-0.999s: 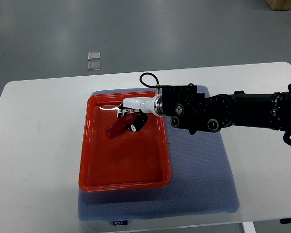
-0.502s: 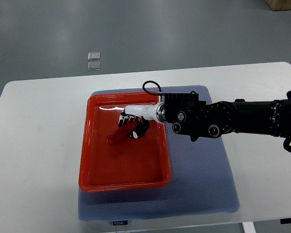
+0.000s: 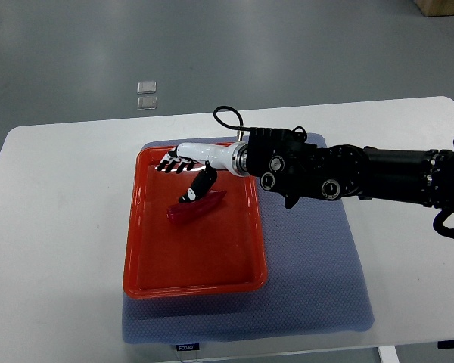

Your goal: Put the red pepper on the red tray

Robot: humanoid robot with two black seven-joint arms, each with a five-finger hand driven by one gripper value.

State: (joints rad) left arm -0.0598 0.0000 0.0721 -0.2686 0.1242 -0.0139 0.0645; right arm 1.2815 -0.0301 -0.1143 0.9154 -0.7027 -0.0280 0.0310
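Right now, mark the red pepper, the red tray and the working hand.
red pepper [image 3: 199, 208], top view, mid-body.
red tray [image 3: 193, 286], top view, near rim.
right hand [image 3: 183, 168], top view, palm, fingers spread above the pepper.

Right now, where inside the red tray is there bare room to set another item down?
The red tray's near half, below the red pepper, is bare, and so is the strip along its left wall. The far end is crowded: the open robot hand hangs over it, thumb by the pepper.
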